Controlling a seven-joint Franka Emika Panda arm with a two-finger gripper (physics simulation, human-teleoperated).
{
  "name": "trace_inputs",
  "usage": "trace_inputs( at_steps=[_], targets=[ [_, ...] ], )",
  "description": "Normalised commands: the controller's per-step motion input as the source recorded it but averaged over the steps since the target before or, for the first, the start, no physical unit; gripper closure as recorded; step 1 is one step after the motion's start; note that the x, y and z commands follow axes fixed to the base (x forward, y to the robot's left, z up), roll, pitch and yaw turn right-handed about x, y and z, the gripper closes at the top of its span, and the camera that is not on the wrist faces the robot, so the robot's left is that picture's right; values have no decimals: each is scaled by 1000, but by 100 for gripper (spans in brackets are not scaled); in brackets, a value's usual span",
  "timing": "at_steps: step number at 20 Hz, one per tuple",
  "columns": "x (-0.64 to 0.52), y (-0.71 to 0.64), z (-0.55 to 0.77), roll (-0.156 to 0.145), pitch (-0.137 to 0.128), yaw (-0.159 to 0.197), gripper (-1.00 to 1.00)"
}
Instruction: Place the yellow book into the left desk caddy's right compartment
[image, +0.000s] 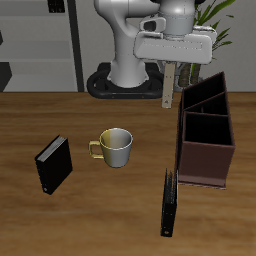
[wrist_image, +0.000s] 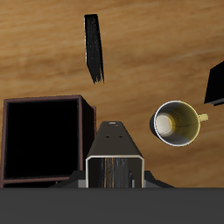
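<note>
My gripper (image: 170, 68) is shut on the yellow book (image: 167, 92), a thin grey-tan book that hangs upright below the fingers, high above the table. In the wrist view the book (wrist_image: 114, 156) shows edge-on, straight ahead. The left desk caddy (image: 205, 158) is a dark maroon open-top box with several cells. The book hangs just beside the caddy's far cell, on the mug's side, not over it. One open cell of the caddy (wrist_image: 86, 131) shows in the wrist view.
A white and yellow mug (image: 115, 147) (wrist_image: 178, 122) stands mid-table. A larger black book (image: 53, 165) (wrist_image: 216, 83) lies beyond the mug, away from the caddy. A thin black book (image: 170, 200) (wrist_image: 94, 48) stands edge-on near the front edge, beside the caddy.
</note>
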Motion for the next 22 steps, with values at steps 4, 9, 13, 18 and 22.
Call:
trace_inputs(
  at_steps=[4, 9, 13, 18, 22],
  targets=[
    [92, 254, -21, 29, 7, 0, 100],
    [119, 357, -50, 37, 16, 8, 100],
    [114, 335, 5, 39, -1, 17, 100],
    [160, 297, -71, 13, 8, 20, 100],
    [115, 160, -50, 11, 15, 3, 100]
  ],
)
